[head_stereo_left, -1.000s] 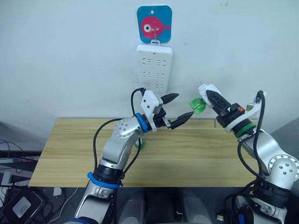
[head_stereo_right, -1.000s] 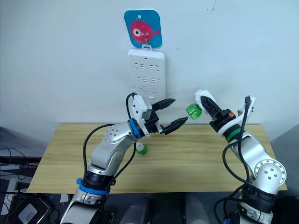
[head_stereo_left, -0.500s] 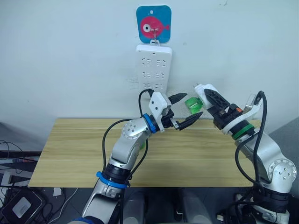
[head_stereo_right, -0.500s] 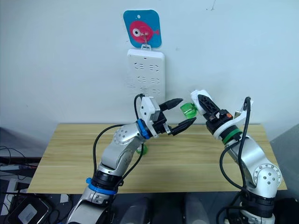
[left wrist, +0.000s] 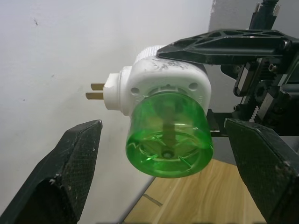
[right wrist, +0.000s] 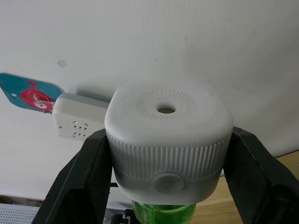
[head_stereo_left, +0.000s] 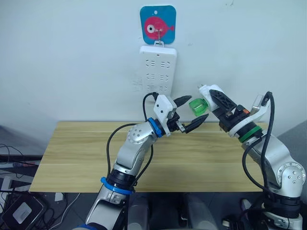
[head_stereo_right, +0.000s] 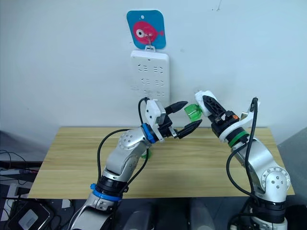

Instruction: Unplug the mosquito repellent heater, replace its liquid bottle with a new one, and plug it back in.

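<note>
Green liquid bottle (left wrist: 169,135) hangs from the mosquito repellent heater (right wrist: 168,140) our right gripper (head_stereo_left: 217,103) clamps midair; our left gripper (head_stereo_left: 190,114) straddles it, jaws spread; an off-centre closing could twist the heater loose

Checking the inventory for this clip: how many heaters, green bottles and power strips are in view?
heater: 1
green bottles: 2, fitted bottle and spare bottle behind the left arm
power strip: 1
Total: 4
</note>
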Tool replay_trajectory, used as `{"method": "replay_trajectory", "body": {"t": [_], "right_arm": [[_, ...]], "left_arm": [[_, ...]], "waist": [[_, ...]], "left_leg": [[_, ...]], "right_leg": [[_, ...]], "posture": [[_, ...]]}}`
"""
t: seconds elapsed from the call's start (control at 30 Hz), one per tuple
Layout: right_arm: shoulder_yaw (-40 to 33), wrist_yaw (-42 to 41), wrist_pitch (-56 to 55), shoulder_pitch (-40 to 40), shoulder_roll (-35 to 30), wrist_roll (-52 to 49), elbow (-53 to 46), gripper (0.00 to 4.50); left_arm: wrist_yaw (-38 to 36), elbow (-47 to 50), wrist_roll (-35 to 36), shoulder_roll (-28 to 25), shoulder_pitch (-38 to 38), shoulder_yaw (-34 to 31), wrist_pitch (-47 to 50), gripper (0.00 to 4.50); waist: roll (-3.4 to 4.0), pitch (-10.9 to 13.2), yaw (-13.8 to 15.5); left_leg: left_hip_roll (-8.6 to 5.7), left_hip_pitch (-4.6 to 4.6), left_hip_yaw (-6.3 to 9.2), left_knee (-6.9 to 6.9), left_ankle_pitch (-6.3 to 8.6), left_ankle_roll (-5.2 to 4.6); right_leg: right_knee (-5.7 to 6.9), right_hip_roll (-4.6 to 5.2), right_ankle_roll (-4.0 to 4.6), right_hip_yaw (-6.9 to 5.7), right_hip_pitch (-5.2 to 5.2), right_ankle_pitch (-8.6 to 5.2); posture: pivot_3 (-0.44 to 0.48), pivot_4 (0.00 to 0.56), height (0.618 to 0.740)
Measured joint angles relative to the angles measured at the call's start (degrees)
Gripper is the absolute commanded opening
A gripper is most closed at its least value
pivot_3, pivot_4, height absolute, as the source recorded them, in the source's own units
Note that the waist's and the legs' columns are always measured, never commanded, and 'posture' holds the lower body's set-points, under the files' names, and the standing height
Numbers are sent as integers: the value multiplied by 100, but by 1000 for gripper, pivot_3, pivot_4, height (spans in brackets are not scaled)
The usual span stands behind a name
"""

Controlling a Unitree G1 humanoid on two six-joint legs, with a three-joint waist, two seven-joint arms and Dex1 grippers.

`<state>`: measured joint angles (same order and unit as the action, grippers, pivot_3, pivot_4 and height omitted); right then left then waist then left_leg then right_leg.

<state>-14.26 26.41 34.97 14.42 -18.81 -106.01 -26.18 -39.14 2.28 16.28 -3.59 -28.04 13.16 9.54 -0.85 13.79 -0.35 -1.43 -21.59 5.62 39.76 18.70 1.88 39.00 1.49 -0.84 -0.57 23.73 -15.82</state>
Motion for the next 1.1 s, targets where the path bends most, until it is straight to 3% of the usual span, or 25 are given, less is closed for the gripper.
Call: {"method": "replay_trajectory", "body": {"t": [0.17,0.43,0.57,0.6,0.7,0.83,1.1], "right_arm": [[18,0,-141,-21,-81,-58,0,2950],[106,-20,-262,-111,-168,-75,-58,2950],[205,-119,-202,-152,-321,-101,-65,4269],[227,-145,-182,-152,-335,-114,-64,4454],[244,-325,44,-112,-659,-291,64,4454],[182,-1370,1258,104,-1884,-541,838,4454],[345,-3334,3562,749,-3069,-550,2708,4454]], "left_arm": [[60,-28,-44,58,-2,19,-45,2310],[28,-57,-58,62,14,36,-84,2283],[15,-58,-128,-49,22,46,-116,2283],[-8,-59,-130,-83,22,36,-116,2283],[-196,-67,-120,-295,4,7,-163,2283],[-897,-155,-130,-896,-117,-12,-512,2283],[-1660,-160,-84,-1316,46,50,-762,2283]], "waist": [[0,0,2],[0,0,2],[0,0,-7],[0,0,-8],[0,0,2],[1,0,12],[1,0,40]], "left_leg": [[0,-1,0,1,0,0],[0,-2,0,1,0,0],[1,0,-1,1,0,-1],[2,0,1,1,0,-1],[1,-2,0,5,0,-1],[0,-2,-3,5,0,-5],[1,-7,-1,8,11,-25]], "right_leg": [[0,0,0,0,0,0],[-1,0,0,0,0,0],[0,-1,0,1,0,0],[1,-2,0,0,0,0],[0,-2,0,0,0,0],[-4,-2,1,0,-2,0],[-7,-2,4,-1,-2,2]], "posture": [[2,223,740],[5,222,740],[7,220,740],[7,220,740],[9,216,740],[16,214,740],[40,209,740]]}}
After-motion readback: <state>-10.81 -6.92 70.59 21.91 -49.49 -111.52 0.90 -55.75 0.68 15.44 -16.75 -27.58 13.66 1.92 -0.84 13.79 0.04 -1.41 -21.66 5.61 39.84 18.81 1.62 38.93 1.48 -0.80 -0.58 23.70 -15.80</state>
